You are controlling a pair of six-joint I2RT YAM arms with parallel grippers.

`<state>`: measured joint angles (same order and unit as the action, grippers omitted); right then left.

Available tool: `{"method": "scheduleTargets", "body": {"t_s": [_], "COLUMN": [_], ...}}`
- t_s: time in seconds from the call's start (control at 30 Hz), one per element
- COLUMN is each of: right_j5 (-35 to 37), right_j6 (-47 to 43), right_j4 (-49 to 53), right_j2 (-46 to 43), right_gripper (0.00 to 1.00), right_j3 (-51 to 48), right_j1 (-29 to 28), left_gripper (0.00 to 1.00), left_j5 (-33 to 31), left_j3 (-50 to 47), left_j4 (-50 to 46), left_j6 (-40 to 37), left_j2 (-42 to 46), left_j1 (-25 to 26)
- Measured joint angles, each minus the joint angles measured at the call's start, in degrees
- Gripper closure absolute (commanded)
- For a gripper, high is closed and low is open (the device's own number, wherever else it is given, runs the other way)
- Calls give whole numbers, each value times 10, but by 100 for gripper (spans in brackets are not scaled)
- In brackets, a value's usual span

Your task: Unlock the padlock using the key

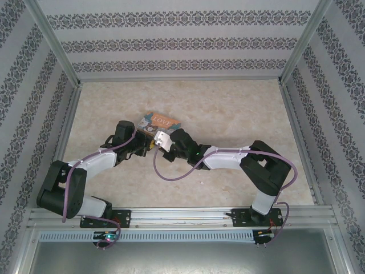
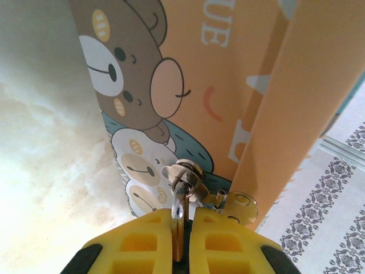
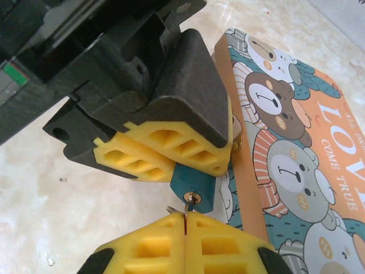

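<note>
Padlock [image 3: 194,184], teal, is held above mid-bench at the near edge of the cartoon box [image 3: 296,148]. Right fingers [image 3: 148,245] are closed on the key [image 3: 186,212], which meets its keyhole, and left fingers [image 3: 171,145] clamp its top. Cream marbled bench [image 1: 228,103] spreads beyond, enclosed by patterned wallpaper walls [image 1: 182,43].

Robot test cell, lab type; aluminium frame [image 1: 53,43]; patterned panel walls [image 1: 182,43] on three sides; marble-look table [image 1: 239,114]; left arm [image 1: 94,161] and right arm [image 1: 228,158] bolted to a front rail [image 1: 182,216]; purple cables [image 1: 170,179].
</note>
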<state>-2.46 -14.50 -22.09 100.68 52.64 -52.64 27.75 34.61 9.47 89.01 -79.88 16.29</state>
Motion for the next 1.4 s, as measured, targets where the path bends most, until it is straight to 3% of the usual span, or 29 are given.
{"method": "scheduleTargets", "body": {"t_s": [0.27,0.43,0.63,0.83,1.1,1.4], "right_j5": [-5,-9,-3,7,12,-11], "right_j6": [41,82,150,219,326,465], "right_j4": [-41,-90,-132,-177,-240,-340], "right_j2": [1,12,27,29,25,28], "right_gripper": [100,100,100,100,100,100], "right_j3": [-33,-57,-91,-122,-173,-240], "right_j1": [0,0,0,0,8,51], "left_gripper": [99,84,58,41,30,29], "left_j5": [-10,-30,-37,-69,-154,-240], "left_j3": [-5,-10,-6,17,72,116], "left_j4": [0,-4,-25,-69,-156,-192], "left_j6": [0,-17,-53,-96,-199,-332], "left_j2": [-5,-5,0,27,104,156], "left_j1": [13,20,29,29,29,29]}}
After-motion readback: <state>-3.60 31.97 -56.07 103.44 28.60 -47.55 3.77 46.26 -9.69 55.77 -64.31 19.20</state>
